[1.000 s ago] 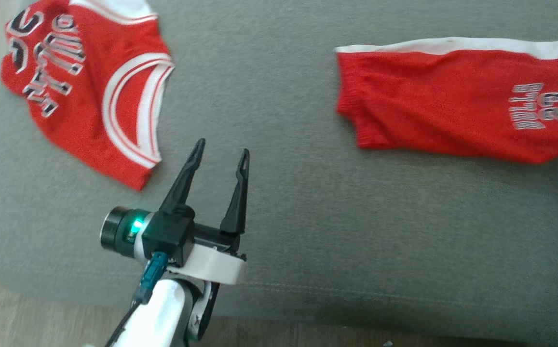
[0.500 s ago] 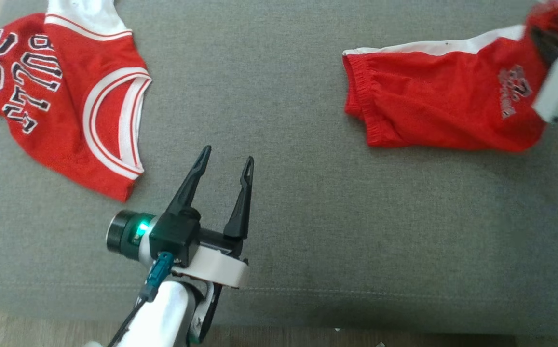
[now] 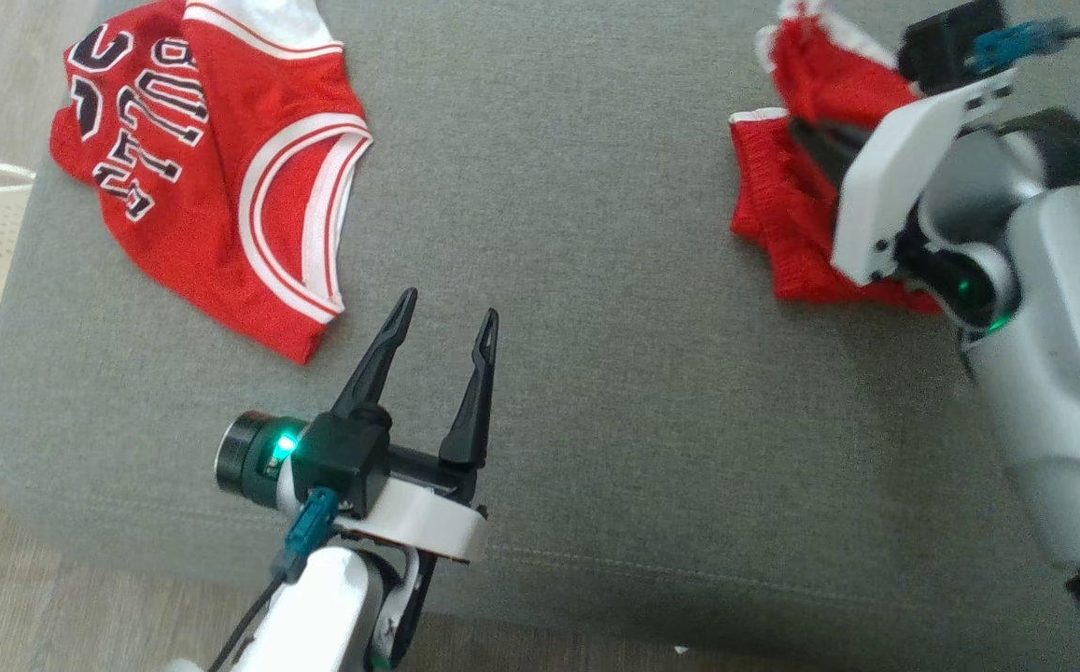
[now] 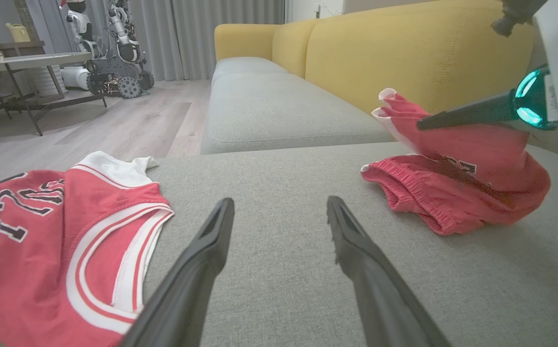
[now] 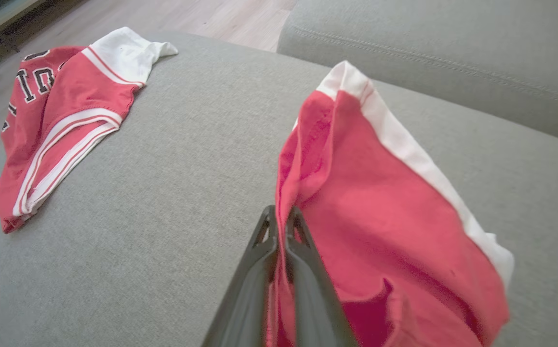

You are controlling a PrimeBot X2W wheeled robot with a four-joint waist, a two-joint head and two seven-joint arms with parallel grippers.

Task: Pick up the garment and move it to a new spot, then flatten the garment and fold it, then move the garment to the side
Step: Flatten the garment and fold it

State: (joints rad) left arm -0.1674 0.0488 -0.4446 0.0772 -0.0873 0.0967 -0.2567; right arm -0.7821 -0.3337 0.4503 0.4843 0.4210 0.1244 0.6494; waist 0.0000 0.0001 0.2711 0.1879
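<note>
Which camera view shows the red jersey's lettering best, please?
The head view: it looks down on the jersey, every letter and part of the number in frame. The left wrist view crops the lettering at its left edge; the right wrist view shows the jersey small, few letters visible.

The left gripper (image 3: 448, 305) hangs with fingers (image 3: 376, 359) spread wide, well apart from the red shorts (image 5: 380, 207); the right gripper (image 5: 282, 212) pinches them tightly.

Soft red cloth shorts (image 5: 380, 217), matt woven grey cushion (image 3: 596, 327)
</note>
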